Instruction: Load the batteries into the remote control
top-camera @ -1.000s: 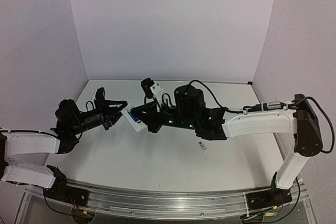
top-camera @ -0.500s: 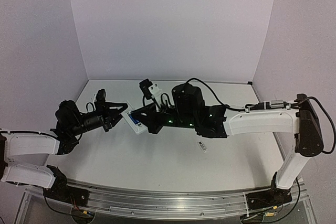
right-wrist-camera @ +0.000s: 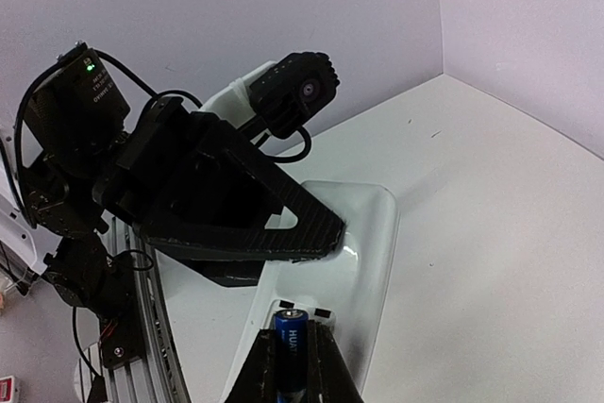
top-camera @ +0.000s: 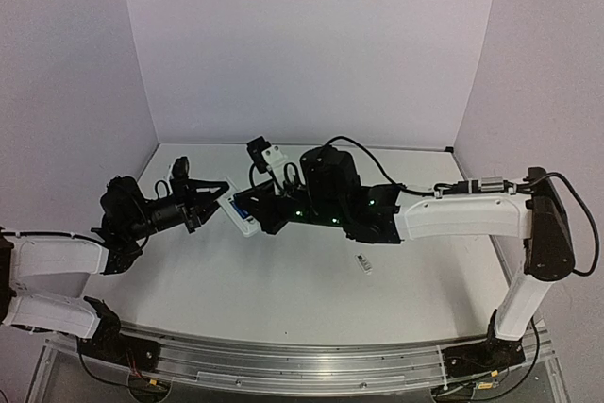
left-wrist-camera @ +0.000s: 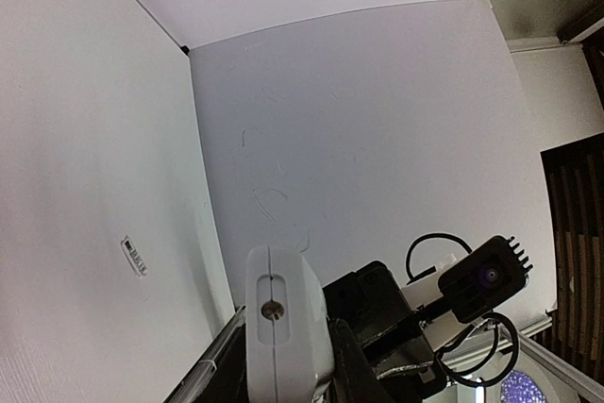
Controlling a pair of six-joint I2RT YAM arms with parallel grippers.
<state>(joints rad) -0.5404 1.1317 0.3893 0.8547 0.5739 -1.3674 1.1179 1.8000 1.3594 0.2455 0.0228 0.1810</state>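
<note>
**A:** Where is the remote control (right-wrist-camera: 366, 243), and who has it?

**B:** It is up off the table (top-camera: 283, 280). The left gripper (top-camera: 219, 200) is clenched on it, one finger on each side. The left wrist view sees it end-on.

**A:** And the other arm?

**B:** The right gripper (right-wrist-camera: 291, 367) grasps a blue battery (right-wrist-camera: 291, 337), with a finger tight against each flank as far as its wrist view shows. From those jaws the remote lies straight ahead, and the battery's far end is right at the remote's near end. I can't tell whether it touches or is already partly in the recess.

**A:** How do the axes lie?

**B:** The battery's long axis runs along the fingers, pointing away from the camera. The remote's long axis runs ahead too, but slants to the right in that view, so the two are close to parallel and not quite matched. I'd judge the coming move depends on closing that small slant, so the cell drops in lengthwise.

**A:** Which arm is nearer?

**B:** Both are at the remote. The left one carries it and the right one meets it from the opposite side.

**A:** What's the count?

**B:** One remote and one battery in view; I can't find a second cell. One small white cover piece (top-camera: 363, 263) lies on the table, well apart and on the right arm's side. There are two arms.
</note>
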